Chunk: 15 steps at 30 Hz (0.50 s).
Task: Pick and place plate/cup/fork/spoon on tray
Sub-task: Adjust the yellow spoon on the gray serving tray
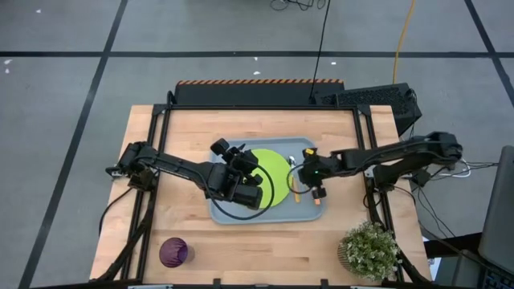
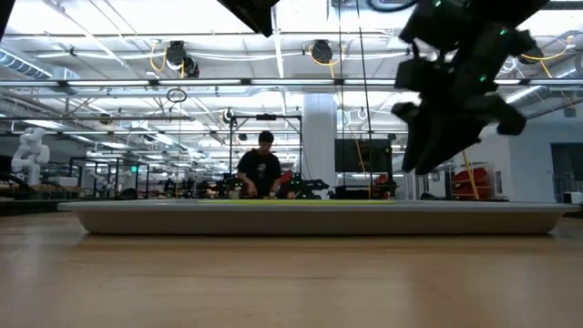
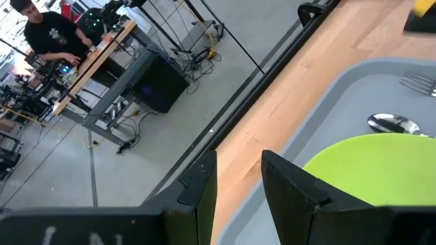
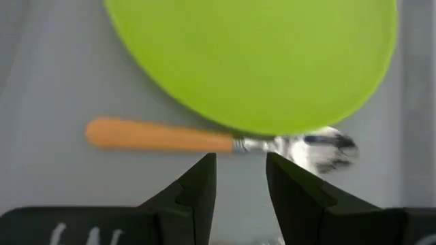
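Tray: rectangular, light grey-blue plastic with rounded corners and a raised rim, set at the middle of a pale wooden table. In the low view only its long rim is seen edge-on, and its contents are hidden but for the plate's lime-green edge.

Plate: round, flat, lime-green and matt, lying inside the tray; its left part is covered in the high view by the left arm.

Spoon: smooth orange handle and shiny rounded metal bowl, lying flat on the tray floor just beside the plate's right edge; the bowl is blurred in the right wrist view.

Fork: only silver tines are shown, cut off at the frame edge of the left wrist view, near the spoon bowl; its handle cannot be made out with certainty.

Cup: small, translucent dark purple tumbler, standing on the table's front left corner, well apart from the tray, with bare wood around it.

Left gripper: held over the tray's left portion by the plate, fingers slightly apart, nothing between them.

Right gripper: poised above the spoon on the tray's right side, fingers slightly apart, nothing held.

Potted plant: bushy, at the front right corner.

Person: standing in the room beyond.
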Tool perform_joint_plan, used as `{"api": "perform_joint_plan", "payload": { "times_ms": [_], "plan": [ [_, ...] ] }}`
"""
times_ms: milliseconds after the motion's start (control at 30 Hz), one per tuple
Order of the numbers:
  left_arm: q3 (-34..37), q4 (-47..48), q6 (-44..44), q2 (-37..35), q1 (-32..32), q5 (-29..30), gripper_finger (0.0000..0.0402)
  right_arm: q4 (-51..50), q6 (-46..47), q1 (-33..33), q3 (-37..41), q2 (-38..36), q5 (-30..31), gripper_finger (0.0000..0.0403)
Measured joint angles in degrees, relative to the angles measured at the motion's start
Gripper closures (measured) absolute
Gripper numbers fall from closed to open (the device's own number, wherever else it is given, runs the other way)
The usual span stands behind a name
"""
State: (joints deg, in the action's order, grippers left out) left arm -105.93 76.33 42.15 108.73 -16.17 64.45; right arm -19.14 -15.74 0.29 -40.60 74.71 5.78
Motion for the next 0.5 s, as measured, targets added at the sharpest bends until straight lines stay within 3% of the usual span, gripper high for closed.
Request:
{"api": "perform_joint_plan", "payload": {
  "times_ms": [167, 500],
  "plan": [
    [0.0, 0.0, 0.0, 0.0, -0.3, 0.0, 0.0282, 1.8, 5.2, -0.3, 0.0, 7.5, 0.0, 0.0282],
    [0.0, 0.1, -0.5, 0.0, -0.3, 0.0, 0.0282, 1.7, -3.0, -0.2, -1.9, 10.0, 0.0, 0.0282]
  ]
}}
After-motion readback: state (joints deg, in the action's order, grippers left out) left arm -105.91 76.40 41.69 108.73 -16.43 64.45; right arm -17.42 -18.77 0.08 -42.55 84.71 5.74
